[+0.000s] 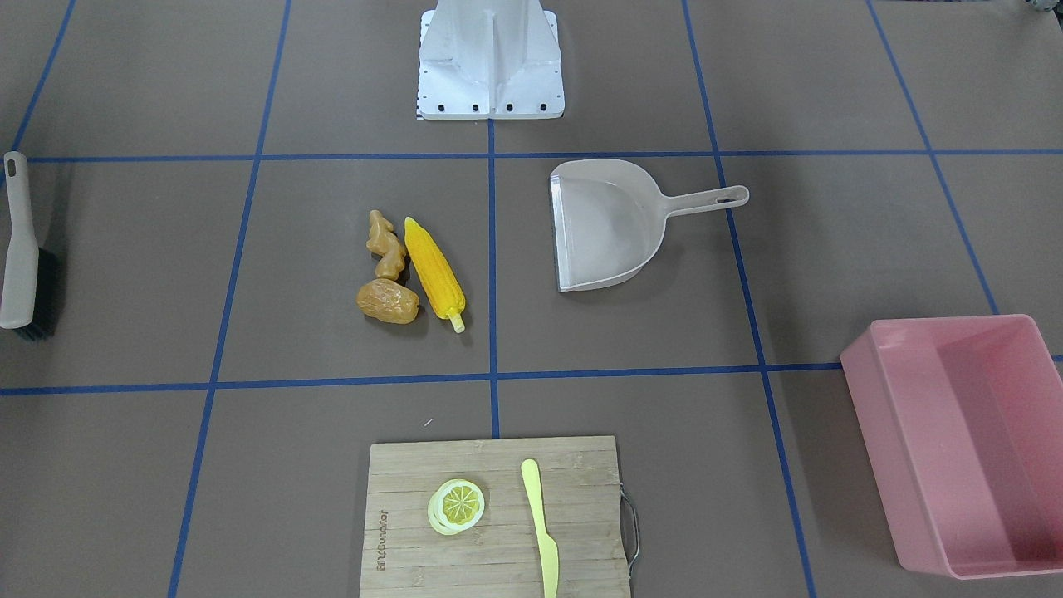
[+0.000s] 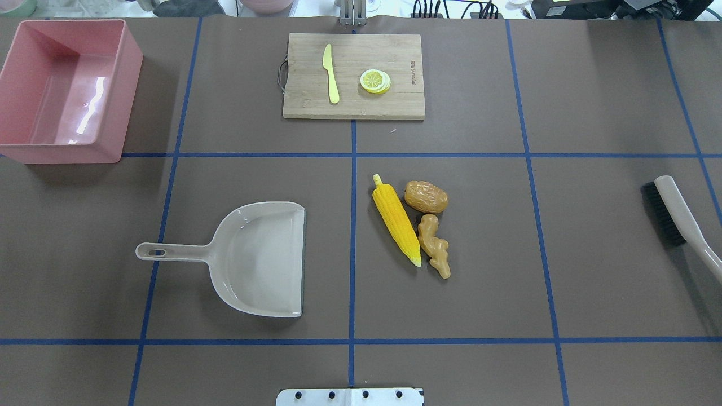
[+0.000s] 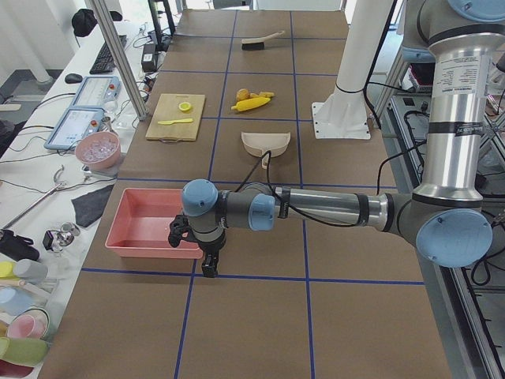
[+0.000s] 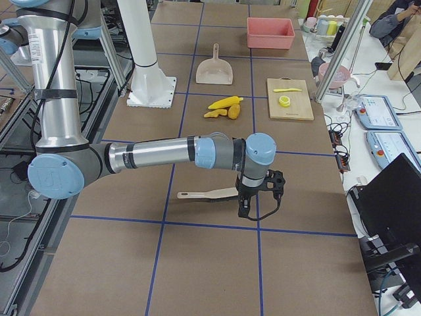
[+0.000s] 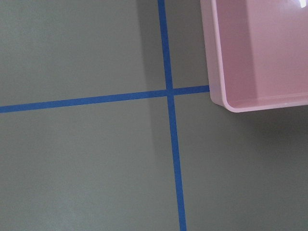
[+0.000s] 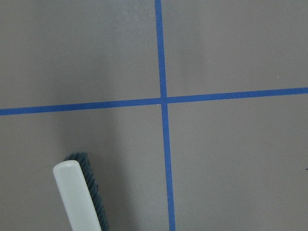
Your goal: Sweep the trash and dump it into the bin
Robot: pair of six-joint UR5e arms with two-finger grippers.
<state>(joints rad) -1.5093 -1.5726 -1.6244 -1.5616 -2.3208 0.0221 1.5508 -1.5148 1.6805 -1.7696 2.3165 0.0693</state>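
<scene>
The trash lies together near the table's middle: a yellow corn cob (image 1: 434, 272) (image 2: 396, 220), a tan ginger root (image 1: 386, 244) (image 2: 434, 245) and a brown-orange potato (image 1: 388, 301) (image 2: 426, 196). The pink bin (image 1: 947, 325) (image 2: 67, 152) stands empty at the far corner on my left. My left gripper (image 3: 209, 271) hangs beside the bin's outer end (image 5: 260, 53). My right gripper (image 4: 245, 212) hangs over the brush (image 4: 204, 194) at the opposite end. Both grippers show only in the side views, and both are open.
A beige dustpan (image 1: 610, 224) (image 2: 259, 259) lies next to the trash, its mouth towards it. The brush (image 2: 677, 217) (image 6: 79, 197) lies at the table's right side. A wooden cutting board (image 2: 355, 101) at the far edge holds a lemon slice (image 1: 457, 505) and a pale yellow knife (image 1: 541, 527).
</scene>
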